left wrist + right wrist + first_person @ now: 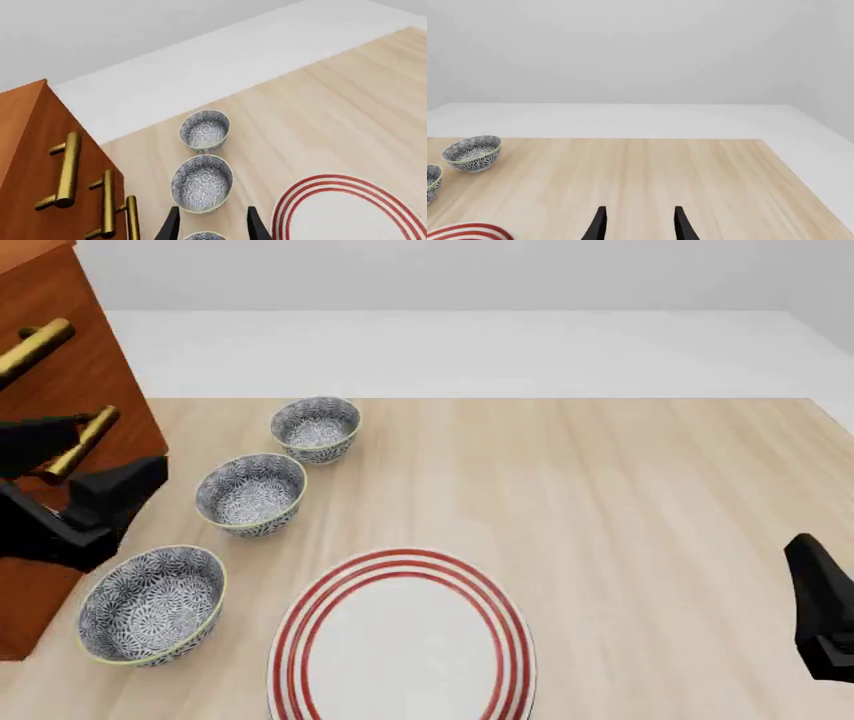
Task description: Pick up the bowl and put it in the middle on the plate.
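Awaiting pickup: nearest bowl [150,605] sits beside the bare plate [310,630]; left gripper [212,227] spread above it, right gripper [638,225] spread, idle.

Light wood table [627,510]; orange-brown cabinet [80,390] with brass bar handles [65,170] at its left edge; white floor [467,350] and pale wall beyond.

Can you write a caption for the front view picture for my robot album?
Three patterned bowls line up beside a wooden cabinet, with a red-ringed plate waiting nearby.
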